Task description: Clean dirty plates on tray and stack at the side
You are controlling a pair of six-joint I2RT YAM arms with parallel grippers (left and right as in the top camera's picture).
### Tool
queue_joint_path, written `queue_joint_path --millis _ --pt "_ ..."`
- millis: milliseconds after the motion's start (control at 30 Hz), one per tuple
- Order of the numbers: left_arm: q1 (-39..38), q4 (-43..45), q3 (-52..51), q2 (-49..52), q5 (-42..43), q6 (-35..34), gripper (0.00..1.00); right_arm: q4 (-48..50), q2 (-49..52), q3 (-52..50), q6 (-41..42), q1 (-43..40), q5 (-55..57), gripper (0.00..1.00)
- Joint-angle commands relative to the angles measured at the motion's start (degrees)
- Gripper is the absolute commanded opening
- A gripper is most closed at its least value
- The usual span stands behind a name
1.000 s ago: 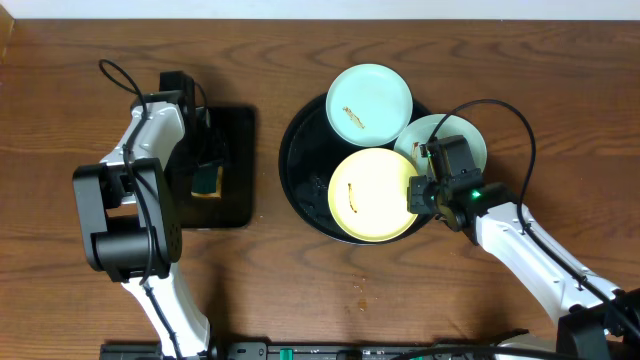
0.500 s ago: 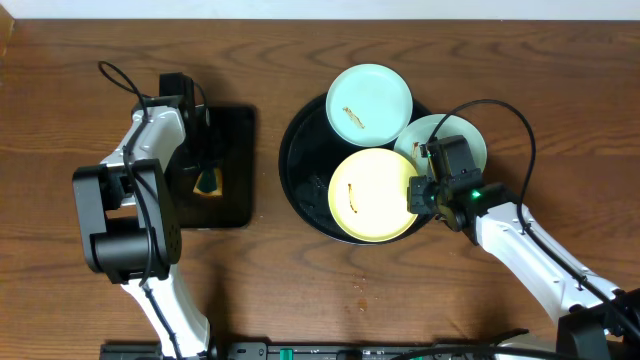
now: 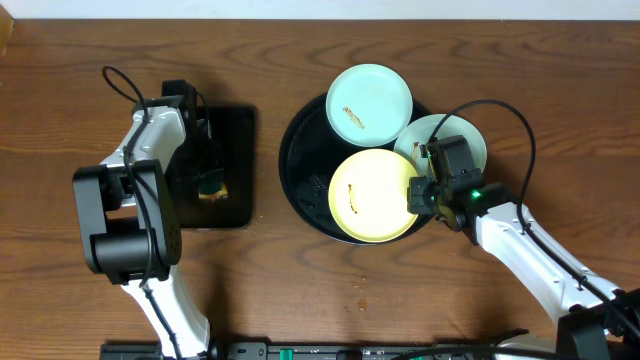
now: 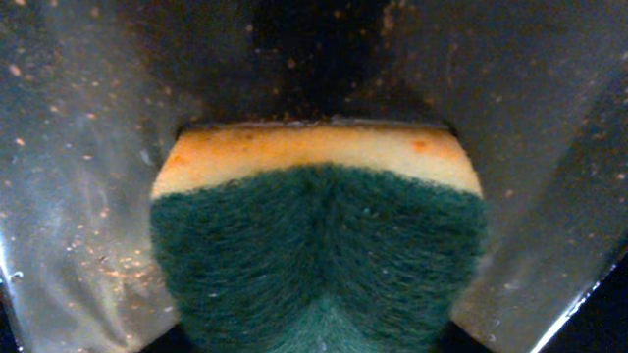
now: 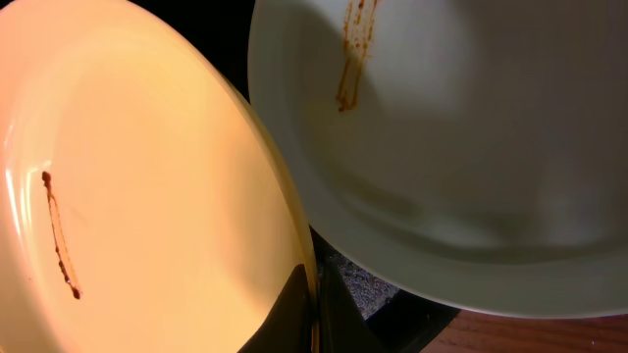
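Right gripper (image 3: 415, 196): clamped on the right rim of the yellow plate (image 3: 372, 195). In the wrist view, dark fingers (image 5: 343, 319) pinched on either face of that rim with hardly a gap.
Yellow plate against the right gripper: directly in the grip, spreading left from the fingertips. Lying on the near right part of the round black tray (image 3: 298, 170), with one thin brown smear left of centre.
Left gripper (image 3: 208, 172): closed on a sponge (image 4: 319, 245). Green scouring face toward the wrist camera, yellow layer behind it, squeezed into a crease down the middle.
Sponge position: over the rectangular black tray (image 3: 236, 130), well apart from every plate. Touching that tray or not, cannot tell.
Plates, count: three, one yellow and two mint.
Far mint plate (image 3: 370, 103): on the round tray's far rim and overhanging it. Brown smear left of centre, edge meeting the yellow plate's edge.
Right mint plate (image 3: 462, 138): at the round tray's right edge, just behind the right gripper, partly hidden by the wrist.
Trays, count: two.
Sponges, count: one.
Tabletop (image 3: 420, 300): dark wood grain around both trays, with a few small crumbs (image 3: 362, 287) in front of the round tray.
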Motion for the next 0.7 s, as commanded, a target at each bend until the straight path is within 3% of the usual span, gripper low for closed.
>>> queue_joint_path --millis 0,33,100,133,167,333,367,433,533,600,667 --pt "0.09 0.76 -1.05 0.55 0.28 -0.26 0.18 -0.04 -0.39 0.70 0.61 0.57 0.57 0.02" --pt "0.09 1.22 -1.05 0.55 0.28 -0.26 0.21 -0.04 -0.39 0.70 0.61 0.57 0.57 0.02" --pt "0.09 1.33 -1.05 0.55 0.28 -0.28 0.68 -0.07 -0.39 0.70 0.61 0.57 0.59 0.02" --pt "0.09 0.94 -1.05 0.55 0.28 -0.33 0.86 -0.07 -0.39 0.70 0.61 0.57 0.59 0.02" --pt "0.09 0.28 -1.05 0.55 0.28 -0.50 0.88 -0.07 -0.39 0.70 0.61 0.57 0.59 0.02" --pt "0.07 -5.33 -1.07 0.55 0.28 -2.29 0.87 -0.04 -0.39 0.70 0.61 0.57 0.57 0.03" --pt "0.09 -5.79 -1.07 0.55 0.28 -2.29 0.83 -0.04 -0.39 0.70 0.61 0.57 0.59 0.03" --pt "0.09 -6.08 -1.44 0.55 0.31 -2.27 0.61 -0.04 -0.39 0.70 0.61 0.57 0.57 0.03" --pt "0.09 -5.92 -2.12 0.55 0.28 -2.25 0.41 -0.04 -0.39 0.70 0.61 0.57 0.59 0.03" --pt "0.09 -5.25 -2.21 0.55 0.28 -2.23 0.31 -0.04 -0.39 0.70 0.61 0.57 0.59 0.04" --pt "0.09 -4.31 -2.21 0.55 0.28 -2.23 0.29 -0.04 -0.39 0.70 0.61 0.57 0.57 0.04"
